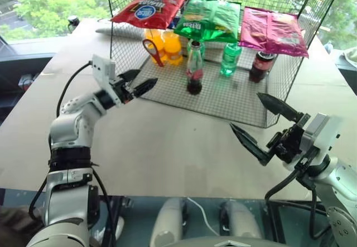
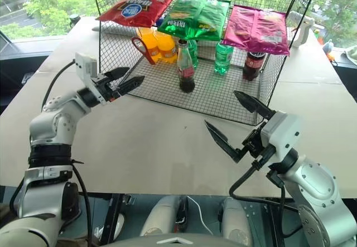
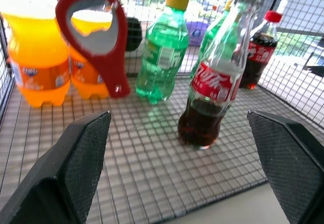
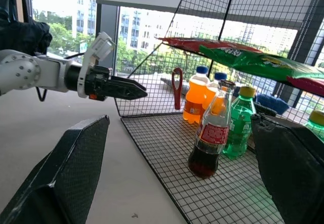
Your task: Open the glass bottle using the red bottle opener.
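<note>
One glass bottle (image 1: pixel 194 68) upright on the wire rack floor (image 1: pixel 223 99), upper centre of the head view, dark cola in its lower part, red label band. One red bottle opener (image 1: pixel 151 52) hanging loop-up just in front of two orange drink bottles (image 1: pixel 165 46). Two green plastic bottles (image 1: pixel 229 59) behind and right of the glass bottle, one squat dark bottle (image 1: pixel 260 66) farther right. Three snack bags on the rack's top: red (image 1: pixel 150 6), green (image 1: pixel 209 18), pink (image 1: pixel 273 30). Rack standing on the pale bench (image 1: pixel 162 146). Left gripper (image 1: pixel 139 81) at left centre, level, aimed at the rack's open front, fingers spread wide, empty, apart from opener and bottle alike. Right gripper (image 1: pixel 261 125) at lower right over the bench, short of the rack's front edge, fingers wide apart, empty, touching nothing.
</note>
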Tool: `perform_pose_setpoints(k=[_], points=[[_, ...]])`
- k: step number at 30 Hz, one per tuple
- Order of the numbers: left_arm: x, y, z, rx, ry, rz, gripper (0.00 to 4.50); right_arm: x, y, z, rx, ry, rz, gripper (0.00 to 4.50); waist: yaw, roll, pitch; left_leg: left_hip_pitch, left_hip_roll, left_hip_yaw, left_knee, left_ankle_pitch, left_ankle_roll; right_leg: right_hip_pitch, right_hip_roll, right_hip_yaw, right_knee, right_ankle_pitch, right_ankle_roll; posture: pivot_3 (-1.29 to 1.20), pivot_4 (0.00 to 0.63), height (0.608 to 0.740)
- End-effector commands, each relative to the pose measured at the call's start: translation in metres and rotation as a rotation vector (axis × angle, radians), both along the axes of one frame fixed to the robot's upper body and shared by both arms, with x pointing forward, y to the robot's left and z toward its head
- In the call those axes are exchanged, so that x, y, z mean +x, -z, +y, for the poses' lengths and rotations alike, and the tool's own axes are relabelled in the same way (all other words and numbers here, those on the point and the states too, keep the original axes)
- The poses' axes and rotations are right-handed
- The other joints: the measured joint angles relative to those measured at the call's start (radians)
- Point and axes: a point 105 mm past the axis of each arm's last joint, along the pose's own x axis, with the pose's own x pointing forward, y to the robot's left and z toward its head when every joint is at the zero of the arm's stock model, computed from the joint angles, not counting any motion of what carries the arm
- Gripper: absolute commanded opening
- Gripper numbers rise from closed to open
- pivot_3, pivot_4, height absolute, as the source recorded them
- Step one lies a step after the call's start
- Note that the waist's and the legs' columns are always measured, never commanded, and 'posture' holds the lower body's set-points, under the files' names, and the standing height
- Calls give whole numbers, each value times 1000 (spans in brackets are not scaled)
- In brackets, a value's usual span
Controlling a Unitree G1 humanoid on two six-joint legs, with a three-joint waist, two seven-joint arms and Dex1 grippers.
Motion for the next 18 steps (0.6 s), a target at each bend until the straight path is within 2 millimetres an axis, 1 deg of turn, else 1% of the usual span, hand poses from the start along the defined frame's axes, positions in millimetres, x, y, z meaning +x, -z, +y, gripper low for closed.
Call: perform_pose_setpoints(k=[1,5,11,16,18], points=[[10,-17,4,-15,-13,-47,4467,-6,-12,3,8,-11,-55,4500,0,0,0,0,0,0,0,0,0,0,0,0,0,0,0,0,150,740],[27,-26,3,-29,-41,-51,4467,-5,-12,3,-5,-1,-56,4500,2,-1,0,-1,0,0,1,0,0,0,0,0,0,0,0,0,150,740],[49,-32,-3,-26,-86,-43,4467,-7,-8,0,-18,27,-51,4500,2,-2,0,-1,-1,1,2,0,0,0,1,0,0,1,1,0,150,740],[60,-32,-8,15,-122,-54,4467,-8,-6,-3,-16,64,-46,4500,0,-3,0,-1,-2,1,2,0,0,0,1,-1,1,1,2,0,150,740],[63,-34,-10,10,-132,-63,4074,-8,-5,-4,-18,78,-44,4500,-1,-3,1,-1,-2,1,2,0,0,0,1,0,1,1,2,0,150,740]])
